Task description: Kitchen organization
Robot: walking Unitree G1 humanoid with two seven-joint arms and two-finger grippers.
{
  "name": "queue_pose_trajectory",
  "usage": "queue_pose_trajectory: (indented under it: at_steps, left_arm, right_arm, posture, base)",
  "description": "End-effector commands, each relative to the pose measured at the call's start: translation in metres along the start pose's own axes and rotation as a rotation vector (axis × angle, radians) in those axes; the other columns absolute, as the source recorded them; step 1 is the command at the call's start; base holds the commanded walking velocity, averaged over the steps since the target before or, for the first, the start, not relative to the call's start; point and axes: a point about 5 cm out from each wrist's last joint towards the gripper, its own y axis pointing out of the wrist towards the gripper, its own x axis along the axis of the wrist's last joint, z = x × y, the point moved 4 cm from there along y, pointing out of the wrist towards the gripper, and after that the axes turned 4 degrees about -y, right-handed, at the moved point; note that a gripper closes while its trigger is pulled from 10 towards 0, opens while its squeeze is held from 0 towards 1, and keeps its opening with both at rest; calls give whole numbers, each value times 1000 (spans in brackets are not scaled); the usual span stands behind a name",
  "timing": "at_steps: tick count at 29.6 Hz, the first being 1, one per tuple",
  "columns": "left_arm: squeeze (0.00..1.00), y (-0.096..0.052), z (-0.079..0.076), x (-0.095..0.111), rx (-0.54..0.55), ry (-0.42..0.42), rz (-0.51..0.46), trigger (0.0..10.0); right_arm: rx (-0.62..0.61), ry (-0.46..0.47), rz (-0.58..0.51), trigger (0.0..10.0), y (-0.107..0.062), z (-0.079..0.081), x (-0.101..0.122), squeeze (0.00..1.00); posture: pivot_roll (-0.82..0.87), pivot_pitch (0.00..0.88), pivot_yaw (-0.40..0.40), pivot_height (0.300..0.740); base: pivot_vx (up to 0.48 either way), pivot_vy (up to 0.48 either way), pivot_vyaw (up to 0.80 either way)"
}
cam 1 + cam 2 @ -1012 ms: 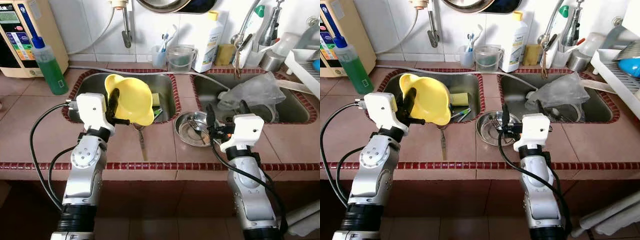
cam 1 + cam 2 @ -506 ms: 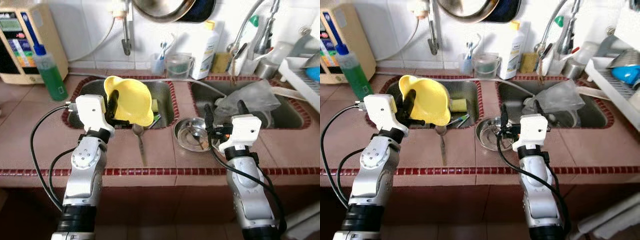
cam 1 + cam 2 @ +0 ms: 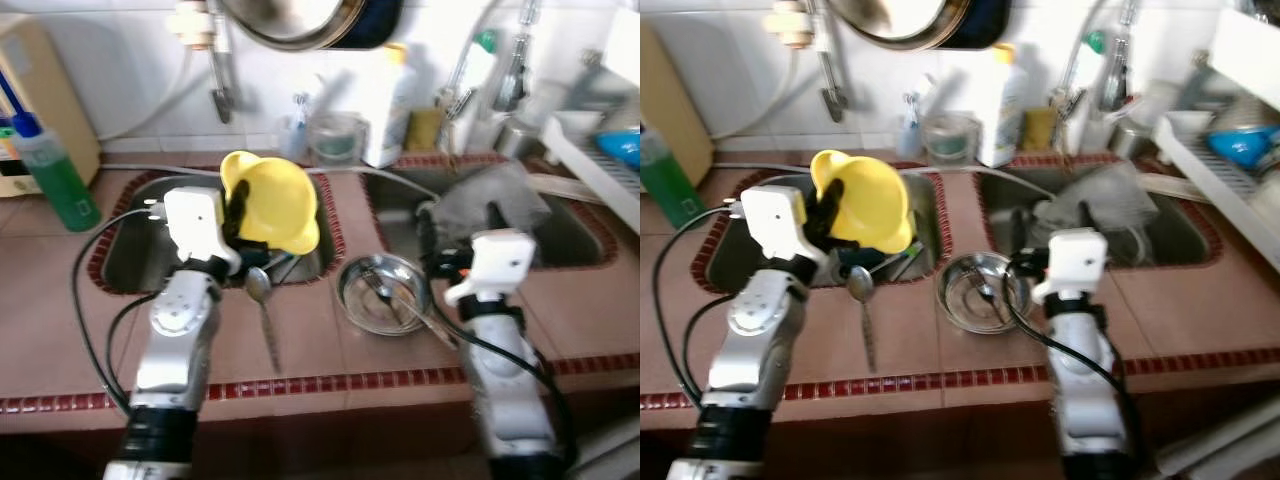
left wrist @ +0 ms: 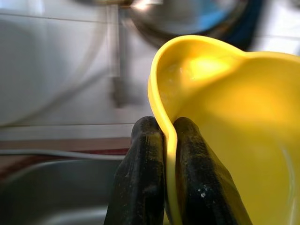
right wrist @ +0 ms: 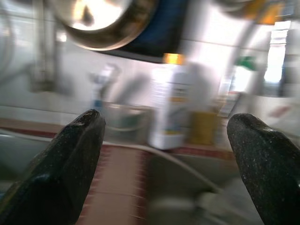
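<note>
One yellow bowl (image 4: 225,140) rim clamped in left pincer (image 4: 168,136) (over sink (image 3: 130,265)).

Bright, even light throughout, head views softened by motion blur, wrist-view backgrounds smeared and out of focus, glare on the hanging pan (image 5: 93,21) and a hot highlight inside the yellow bowl (image 4: 225,93).

A: Wall? 
B: White tiled wall (image 3: 120,60) behind, a pan (image 3: 290,20) hanging on it, glare on the tile.
A: Surface?
B: Reddish-brown tiled surface (image 3: 60,290), dark red trim (image 3: 320,382) along the front edge and round the basins.
A: Basins?
B: Two steel sinks, left sink (image 3: 130,255) and right sink (image 3: 570,235), side by side. Picture blurred.
</note>
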Motion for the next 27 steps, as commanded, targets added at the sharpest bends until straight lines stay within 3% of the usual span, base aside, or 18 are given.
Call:
queue_pose_trajectory:
  at_steps: [1, 8, 14, 18, 27]
  left_arm:
    - [0, 2, -10, 3, -22, -6, -8, 10000]
    - [0, 3, -10, 3, -21, -3, -3, 10000]
    - [0, 4, -13, 1, -34, -6, 10, 10000]
    - [0, 5, -13, -14, -60, 80, 102, 10000]
    - [0, 16, -8, -26, -86, 125, 189, 10000]
  right_arm:
    - [-29, -15, 0, 10000, 0, -12, 0, 0]
    - [-29, -13, 2, 10000, -1, -12, 0, 0]
    - [-27, -8, 8, 10000, -2, -12, -1, 0]
    - [29, 12, 50, 10000, -12, -2, -6, 0]
    - [103, 61, 127, 10000, -33, 8, -10, 0]
  posture:
    - [-65, 0, 6, 740]
    - [-68, 0, 8, 740]
    - [-68, 1, 8, 740]
    - [-84, 13, 19, 740]
    - [-123, 38, 40, 740]
  base:
    - [390, 0, 0]
    - [383, 0, 0]
    - [0, 0, 0]
    - [0, 0, 0]
    - [0, 0, 0]
